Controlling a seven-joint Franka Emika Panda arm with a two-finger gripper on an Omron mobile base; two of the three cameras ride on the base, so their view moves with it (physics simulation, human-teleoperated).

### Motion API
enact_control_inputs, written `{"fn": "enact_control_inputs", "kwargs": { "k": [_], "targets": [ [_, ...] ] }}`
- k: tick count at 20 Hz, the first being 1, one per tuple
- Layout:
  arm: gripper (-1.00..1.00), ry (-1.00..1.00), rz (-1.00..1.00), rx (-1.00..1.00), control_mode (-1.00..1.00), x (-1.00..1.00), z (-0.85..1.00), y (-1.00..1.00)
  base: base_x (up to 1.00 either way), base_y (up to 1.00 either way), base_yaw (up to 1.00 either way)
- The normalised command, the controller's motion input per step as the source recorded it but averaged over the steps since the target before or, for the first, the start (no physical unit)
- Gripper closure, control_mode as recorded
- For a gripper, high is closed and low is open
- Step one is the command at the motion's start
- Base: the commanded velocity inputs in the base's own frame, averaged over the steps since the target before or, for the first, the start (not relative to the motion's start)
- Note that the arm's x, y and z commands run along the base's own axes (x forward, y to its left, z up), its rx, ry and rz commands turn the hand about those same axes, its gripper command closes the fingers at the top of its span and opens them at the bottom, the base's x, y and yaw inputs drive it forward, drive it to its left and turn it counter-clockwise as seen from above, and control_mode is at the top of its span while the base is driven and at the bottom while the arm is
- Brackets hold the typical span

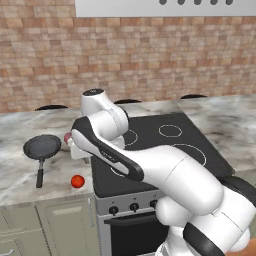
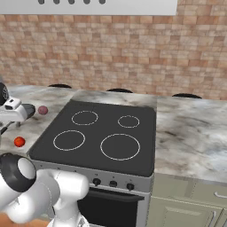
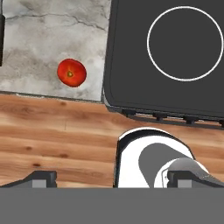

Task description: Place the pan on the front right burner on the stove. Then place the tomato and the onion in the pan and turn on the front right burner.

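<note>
The dark grey pan (image 1: 42, 147) lies on the counter left of the stove (image 1: 165, 141), its black handle pointing toward the front edge. The red tomato (image 1: 77, 181) (image 2: 19, 142) (image 3: 71, 73) rests near the counter's front edge. The pinkish onion (image 2: 42, 110) sits further back, half hidden behind the hand in the left base view (image 1: 67, 137). The front right burner (image 2: 120, 146) is bare. My gripper (image 3: 113, 179) hovers over the counter between pan and stove (image 1: 78, 149), open with nothing between its fingertips.
Black knobs (image 2: 113, 183) line the stove's silver front panel. Marble counter (image 2: 190, 128) runs on both sides of the stove, with a brick wall behind and a hood above. My arm crosses over the cooktop's left half in the left base view.
</note>
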Motion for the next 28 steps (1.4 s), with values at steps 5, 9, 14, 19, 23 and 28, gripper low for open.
{"fn": "enact_control_inputs", "kwargs": {
  "k": [5,9,14,19,23,28],
  "targets": [
    [-1.00,0.03,0.00,0.00,-1.00,0.01,-0.06,0.18,0.00,0.00,0.00],
    [-1.00,0.01,0.00,0.00,-1.00,0.01,-0.09,0.18,0.00,0.00,0.00],
    [-1.00,0.00,0.00,0.00,-1.00,0.01,-0.08,0.19,0.00,0.00,0.00],
    [-1.00,0.00,0.00,0.00,-1.00,0.00,-0.04,0.18,0.00,0.00,0.00],
    [-1.00,0.00,0.00,0.00,-1.00,0.00,0.00,0.17,0.00,0.00,0.00],
    [-1.00,0.00,0.00,0.00,-1.00,0.00,0.00,0.19,0.00,0.00,0.00]
  ]
}}
